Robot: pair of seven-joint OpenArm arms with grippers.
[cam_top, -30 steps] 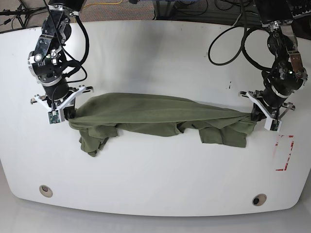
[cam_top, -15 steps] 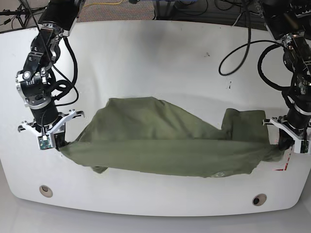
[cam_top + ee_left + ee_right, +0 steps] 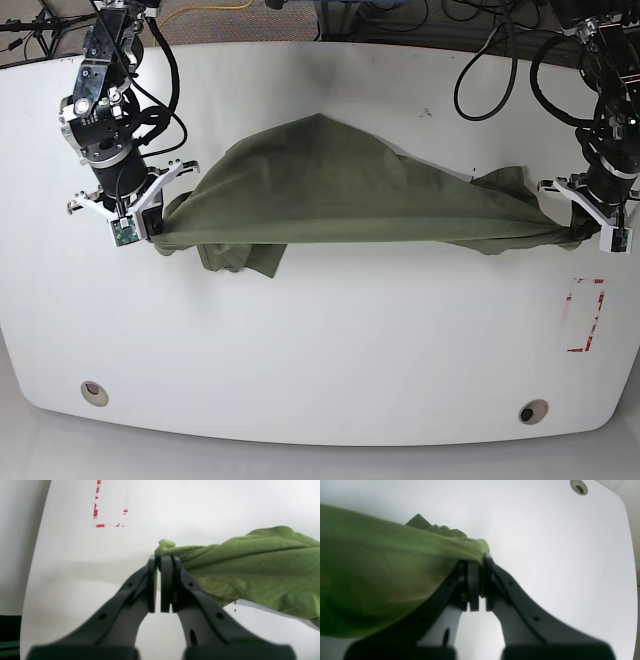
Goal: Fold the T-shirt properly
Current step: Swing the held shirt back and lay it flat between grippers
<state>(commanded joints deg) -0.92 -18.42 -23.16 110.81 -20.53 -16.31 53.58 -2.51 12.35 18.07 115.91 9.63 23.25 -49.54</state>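
Right now I have the T-shirt [image 3: 350, 195] stretched between both arms above the white table [image 3: 320, 350], its green cloth spanning from one side of the base view to the other. My left gripper [image 3: 160, 558] is pinching a bunched corner of the fabric, jaws pressed together on it, near the red corner marks [image 3: 586, 315] on the table. My right gripper [image 3: 477, 560] is likewise clamped on the opposite corner. Some cloth hangs loose below the taut line near the right gripper.
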